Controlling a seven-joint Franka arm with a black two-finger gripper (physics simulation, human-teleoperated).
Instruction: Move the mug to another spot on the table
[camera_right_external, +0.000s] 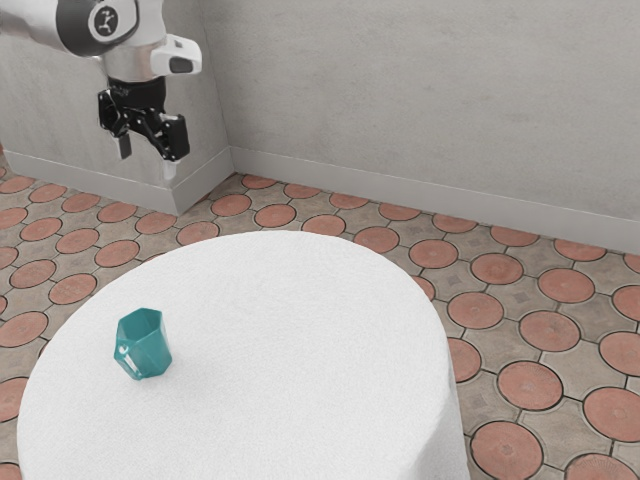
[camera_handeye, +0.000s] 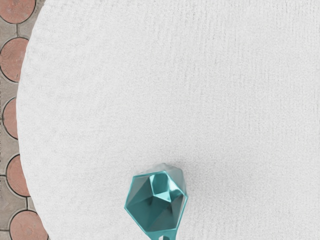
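Round white table (camera_right_external: 330, 330) on a terracotta tile floor (camera_right_external: 540, 300), grey wall (camera_right_external: 420, 90) behind; teal mug, arm up high.

The mug (camera_right_external: 142, 344) stands upright on the tabletop near the edge at the exterior view's left, handle toward the table's rim. In the wrist view the mug (camera_handeye: 156, 202) is seen from above, its hollow faceted inside showing, close to the table's curved edge. The gripper (camera_right_external: 147, 160) hangs high above the floor by the wall corner, well apart from the mug, jaws spread and holding nothing.
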